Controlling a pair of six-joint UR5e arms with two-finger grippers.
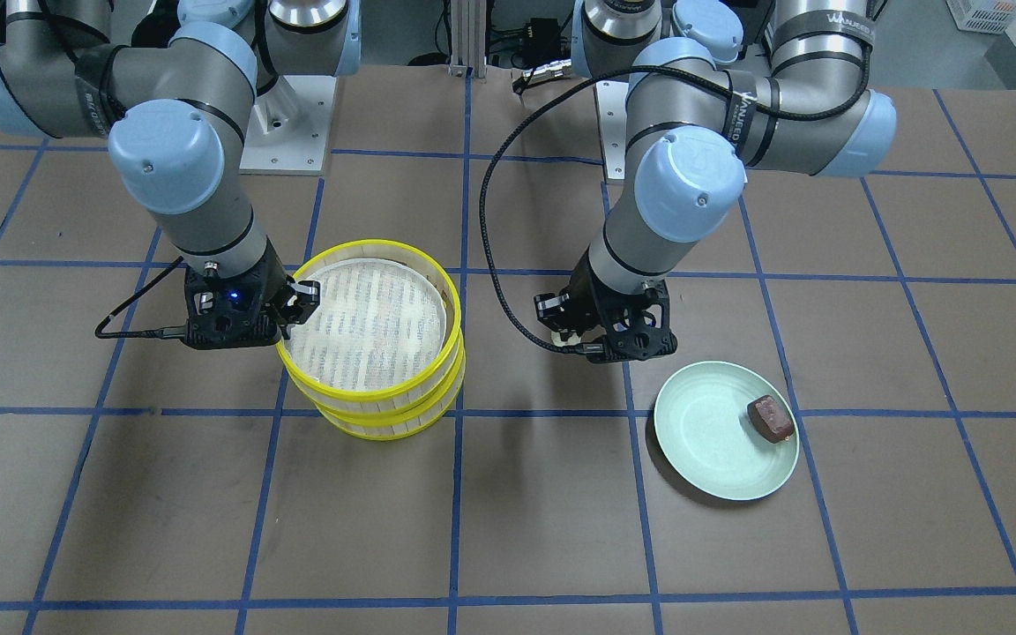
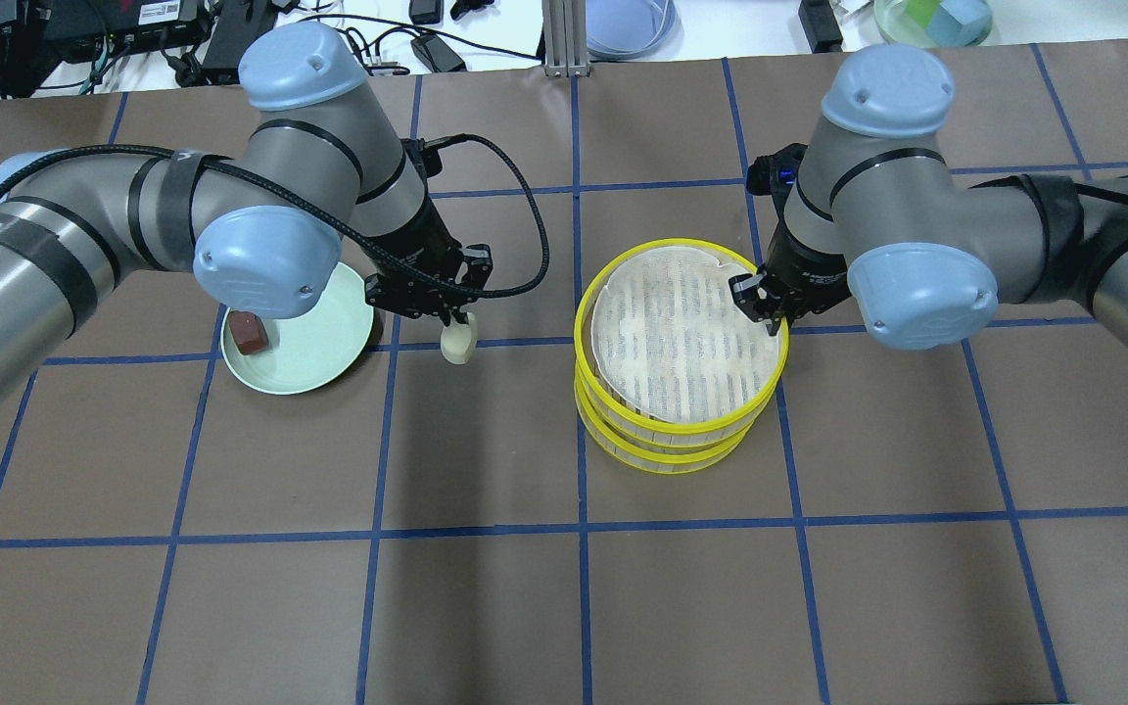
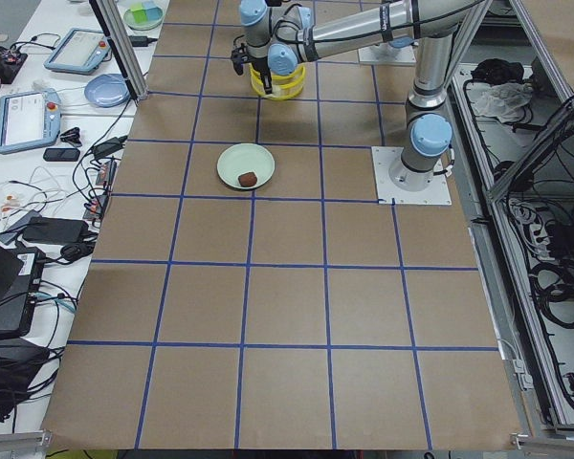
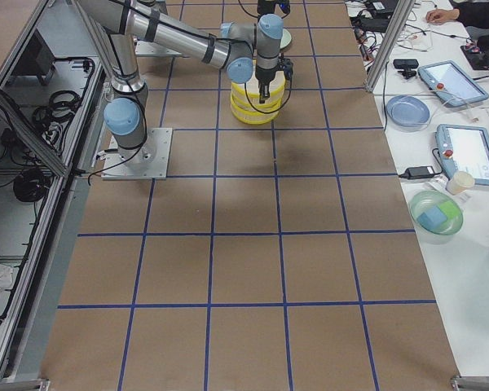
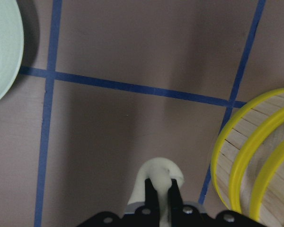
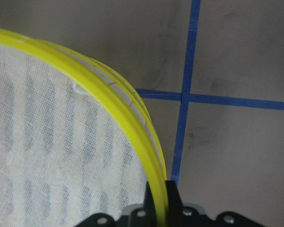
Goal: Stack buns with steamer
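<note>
- Left of centre: left gripper [image 2: 452, 320] pinches cream bun [image 2: 457, 345].
- Centre: right gripper [image 2: 767, 309] clamps stacked steamer [image 2: 679, 422] rim.
- Left: red-brown bun [image 2: 251, 334] lies on green plate [image 2: 314, 360].

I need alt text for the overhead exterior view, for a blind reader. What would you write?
The left gripper holds a cream-white bun above the table, between a pale green plate and two stacked steamer trays. The right gripper grips the yellow rim of the top tray. A red-brown bun lies on the plate.

We find the steamer trays [image 2: 681, 343] stacked on the tabletop [image 2: 564, 607], the plate [image 2: 314, 338] on their left. One bun [image 2: 251, 334] lies on the plate, the other bun [image 2: 457, 344] is held by our left gripper above the table between plate and stack.
</note>
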